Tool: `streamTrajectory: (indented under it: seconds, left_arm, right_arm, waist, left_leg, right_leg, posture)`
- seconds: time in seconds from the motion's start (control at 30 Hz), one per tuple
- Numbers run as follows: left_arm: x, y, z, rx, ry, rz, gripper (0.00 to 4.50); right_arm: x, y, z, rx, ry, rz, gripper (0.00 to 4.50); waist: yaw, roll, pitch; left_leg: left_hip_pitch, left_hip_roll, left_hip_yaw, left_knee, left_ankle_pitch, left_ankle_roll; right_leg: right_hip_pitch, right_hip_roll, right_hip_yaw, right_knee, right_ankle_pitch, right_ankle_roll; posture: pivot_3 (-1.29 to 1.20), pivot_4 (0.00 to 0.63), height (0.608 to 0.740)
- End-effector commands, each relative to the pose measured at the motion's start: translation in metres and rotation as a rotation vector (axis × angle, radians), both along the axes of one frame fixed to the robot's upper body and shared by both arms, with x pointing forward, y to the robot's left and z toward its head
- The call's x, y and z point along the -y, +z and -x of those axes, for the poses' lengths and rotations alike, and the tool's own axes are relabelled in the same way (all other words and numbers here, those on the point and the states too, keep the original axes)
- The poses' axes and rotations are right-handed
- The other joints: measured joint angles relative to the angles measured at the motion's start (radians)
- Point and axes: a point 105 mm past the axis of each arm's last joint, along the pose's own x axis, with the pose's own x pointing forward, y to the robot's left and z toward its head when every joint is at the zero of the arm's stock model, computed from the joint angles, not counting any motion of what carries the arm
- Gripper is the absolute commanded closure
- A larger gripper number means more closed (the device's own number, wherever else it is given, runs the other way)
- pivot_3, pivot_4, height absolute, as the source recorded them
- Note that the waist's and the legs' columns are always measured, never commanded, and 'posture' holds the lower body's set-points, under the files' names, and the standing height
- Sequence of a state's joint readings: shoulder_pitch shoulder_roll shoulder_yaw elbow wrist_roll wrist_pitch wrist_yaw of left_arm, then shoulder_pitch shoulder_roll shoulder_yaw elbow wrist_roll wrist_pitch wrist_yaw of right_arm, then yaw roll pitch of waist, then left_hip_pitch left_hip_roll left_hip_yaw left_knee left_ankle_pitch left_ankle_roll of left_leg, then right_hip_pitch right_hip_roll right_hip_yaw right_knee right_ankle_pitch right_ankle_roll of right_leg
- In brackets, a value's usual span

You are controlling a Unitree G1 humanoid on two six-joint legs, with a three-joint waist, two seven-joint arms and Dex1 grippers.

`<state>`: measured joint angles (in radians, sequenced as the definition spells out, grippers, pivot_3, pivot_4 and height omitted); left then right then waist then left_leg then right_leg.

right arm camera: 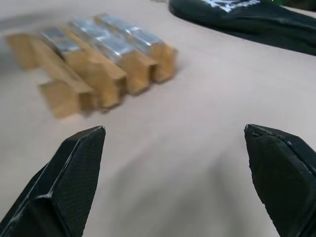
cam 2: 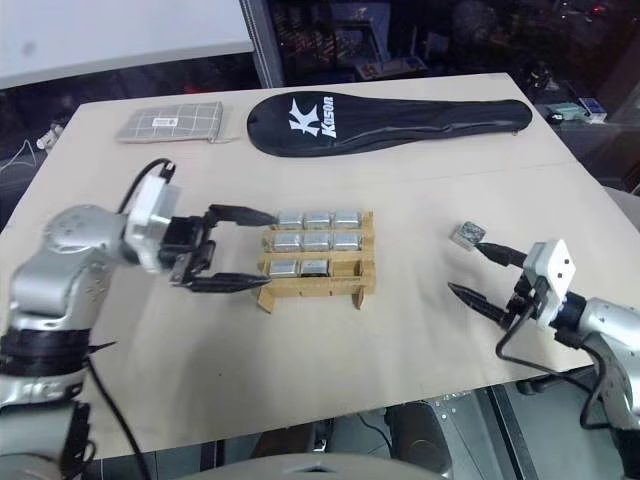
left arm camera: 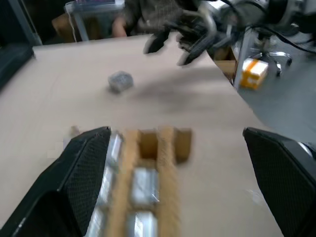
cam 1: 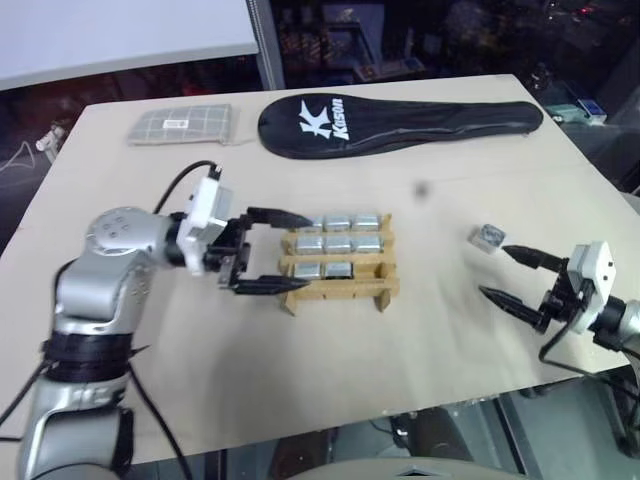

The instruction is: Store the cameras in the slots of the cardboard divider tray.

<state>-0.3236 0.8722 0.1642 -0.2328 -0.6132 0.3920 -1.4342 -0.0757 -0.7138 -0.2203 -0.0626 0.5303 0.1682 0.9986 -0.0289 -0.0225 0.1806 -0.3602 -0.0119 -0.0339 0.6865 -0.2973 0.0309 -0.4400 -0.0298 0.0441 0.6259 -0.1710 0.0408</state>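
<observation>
Left eye view: the cardboard divider tray (cam 1: 340,270) sits mid-table, cameras (cam 1: 338,243) filling its far and middle rows, two more in the near row. One loose camera (cam 1: 489,236) lies to the right, just beyond the right gripper (cam 1: 515,275), fingers spread, empty. The left gripper (cam 1: 272,250) stands released at the tray's left end. A black racket cover (cam 1: 400,125) reads "Kason" with a white K logo. The checked pouch (cam 1: 185,124) bears an unreadable label.
</observation>
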Motion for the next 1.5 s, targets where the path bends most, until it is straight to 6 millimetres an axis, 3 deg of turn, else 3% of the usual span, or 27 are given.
streamTrajectory:
  seconds: [0.03, 0.27, 0.43, 0.93, 1.5]
  left_arm:
    - [-0.005, 0.013, 0.017, 0.061, 0.038, -0.019, 0.05]
    - [-0.012, 0.015, 0.039, 0.079, 0.108, 0.0, 0.05]
    - [-0.013, 0.021, 0.035, 0.161, 0.156, 0.034, 0.05]
    - [-0.024, 0.017, 0.023, 0.205, 0.219, 0.044, 0.05]
    - [-0.026, 0.012, 0.021, 0.176, 0.199, 0.048, 0.05]
  right_arm:
    - [0.013, 0.003, -0.028, -0.003, -0.053, 0.035, 0.0]
    - [0.015, -0.027, -0.066, -0.149, -0.022, 0.119, 0.0]
    - [0.017, -0.034, -0.076, -0.195, -0.031, 0.124, 0.0]
    - [0.03, -0.034, -0.083, -0.18, -0.08, 0.141, 0.0]
    - [0.041, -0.013, -0.092, -0.104, -0.149, 0.083, 0.0]
  waist:
    - [-0.003, 0.0, 0.0]
    - [0.0, 0.0, 0.0]
    - [-0.004, 0.001, 0.0]
    - [-0.009, 0.001, 0.0]
    - [-0.012, 0.001, 0.001]
  left_leg:
    - [0.0, 0.0, 0.001, 0.0, 0.0, 0.0]
    - [-0.002, 0.0, 0.001, -0.001, 0.0, 0.0]
    - [-0.001, -0.001, 0.002, -0.001, 0.0, 0.0]
    - [-0.001, -0.001, 0.002, -0.001, 0.0, 0.0]
    - [-0.001, -0.001, 0.002, -0.001, 0.0, 0.0]
  right_leg:
    - [0.001, 0.0, 0.0, 0.0, 0.0, 0.0]
    - [0.0, 0.0, -0.003, -0.001, 0.002, 0.0]
    - [0.001, -0.001, -0.003, -0.001, 0.003, -0.002]
    - [0.0, -0.001, -0.002, -0.001, 0.004, -0.002]
    - [0.0, -0.001, -0.002, -0.001, 0.004, -0.002]
  posture:
    - [0.0, 0.15, 0.74]
    - [0.0, 0.15, 0.74]
    - [0.0, 0.15, 0.74]
    - [0.0, 0.15, 0.74]
    - [0.0, 0.15, 0.74]
